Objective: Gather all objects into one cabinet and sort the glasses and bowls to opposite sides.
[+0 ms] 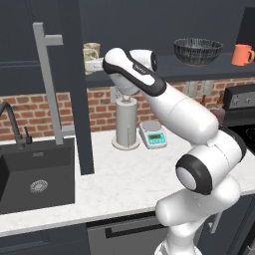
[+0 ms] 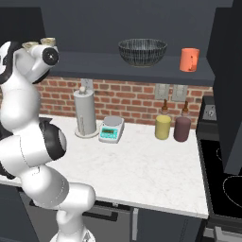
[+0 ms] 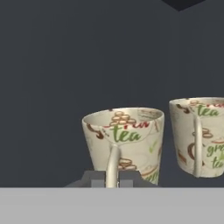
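claw (image 3: 112, 179): clamped on the near cup's (image 3: 124, 142) handle
second cup (image 3: 199, 135): just beside the near cup — apart
bowl (image 1: 197, 50): on the shelf (image 1: 199, 69), well right of the cups
orange mug (image 1: 242, 55): right of the bowl

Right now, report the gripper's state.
Gripper: shut on the handle of the nearer beige patterned tea mug, which sits beside a second beige patterned mug in the dark navy cabinet.
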